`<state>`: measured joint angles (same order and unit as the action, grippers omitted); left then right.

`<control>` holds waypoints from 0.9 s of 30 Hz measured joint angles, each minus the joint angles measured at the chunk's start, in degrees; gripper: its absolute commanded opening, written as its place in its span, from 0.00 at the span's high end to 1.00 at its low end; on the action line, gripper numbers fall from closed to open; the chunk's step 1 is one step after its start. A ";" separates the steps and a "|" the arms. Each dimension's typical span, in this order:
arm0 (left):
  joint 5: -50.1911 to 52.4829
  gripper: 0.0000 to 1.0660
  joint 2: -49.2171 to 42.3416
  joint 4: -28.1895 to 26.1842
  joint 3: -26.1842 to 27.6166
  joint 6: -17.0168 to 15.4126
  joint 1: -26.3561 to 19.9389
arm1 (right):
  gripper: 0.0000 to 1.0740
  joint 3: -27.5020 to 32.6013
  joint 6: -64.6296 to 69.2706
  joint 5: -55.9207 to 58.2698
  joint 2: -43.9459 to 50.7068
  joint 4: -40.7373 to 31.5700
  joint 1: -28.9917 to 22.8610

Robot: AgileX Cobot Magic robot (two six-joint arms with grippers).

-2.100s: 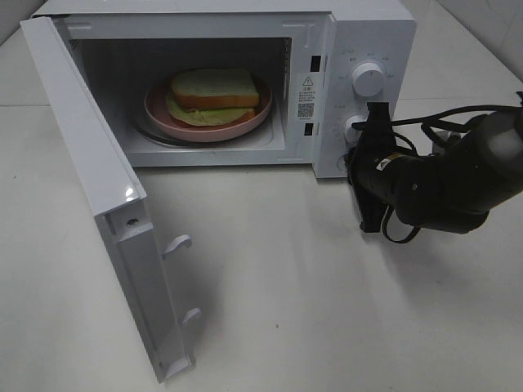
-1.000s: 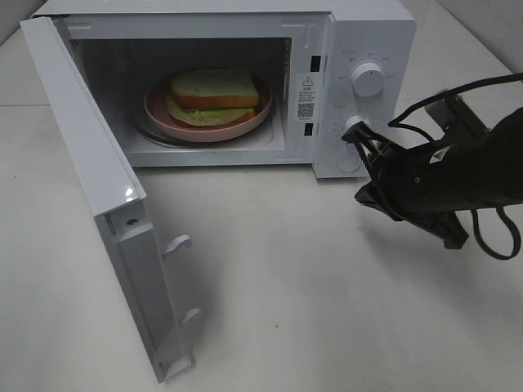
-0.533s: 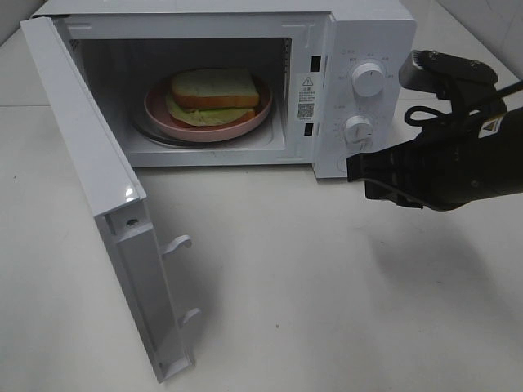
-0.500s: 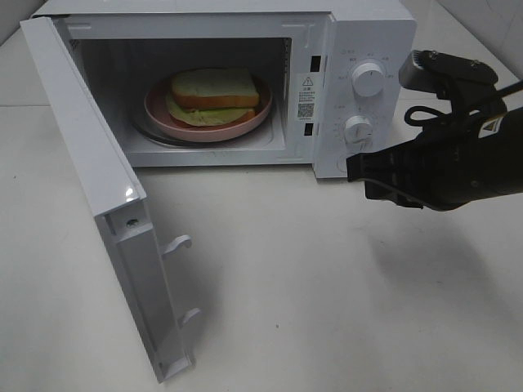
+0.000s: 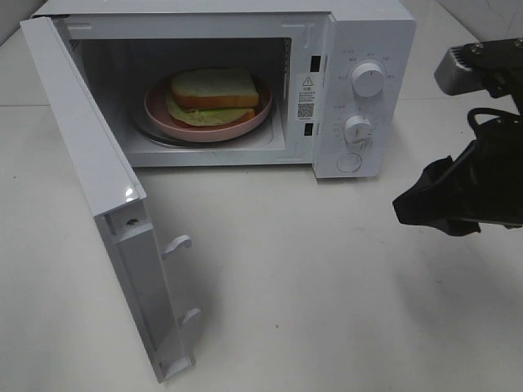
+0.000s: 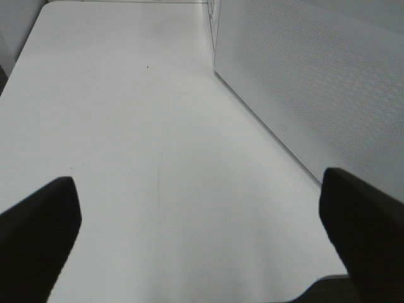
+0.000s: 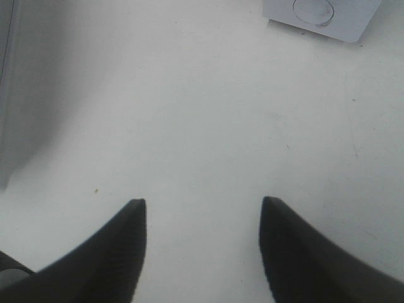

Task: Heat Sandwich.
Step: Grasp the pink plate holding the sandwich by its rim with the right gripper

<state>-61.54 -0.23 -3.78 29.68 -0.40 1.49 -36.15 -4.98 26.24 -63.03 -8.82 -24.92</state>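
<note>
A plain white table (image 5: 327,294) (image 6: 126,113) (image 7: 189,95) carries everything, matte and smooth, with a faint seam line running across it at the far left in the high view and a thin curved scuff showing in the left wrist view. The only thing standing directly on it is a white microwave (image 5: 364,49) (image 7: 322,16), set at the far side with its control panel on the right. Its door (image 5: 98,196) is hinged on the left and swung wide open toward the near edge above the tabletop.
</note>
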 measured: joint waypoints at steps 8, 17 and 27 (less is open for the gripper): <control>0.00 0.08 0.00 0.00 0.00 0.00 0.00 | 0.27 -0.52 -3.09 2.01 1.83 3.15 0.00; 0.00 0.08 0.00 0.00 0.00 0.00 0.00 | 0.29 -4.81 -21.89 4.53 1.83 12.09 0.00; 0.00 0.08 0.00 0.00 0.00 0.00 0.00 | 0.29 -4.98 -43.72 4.93 1.83 15.53 0.00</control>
<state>-61.54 -0.23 -3.78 29.68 -0.40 1.49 -41.14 -48.70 31.17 -61.19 6.70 -24.92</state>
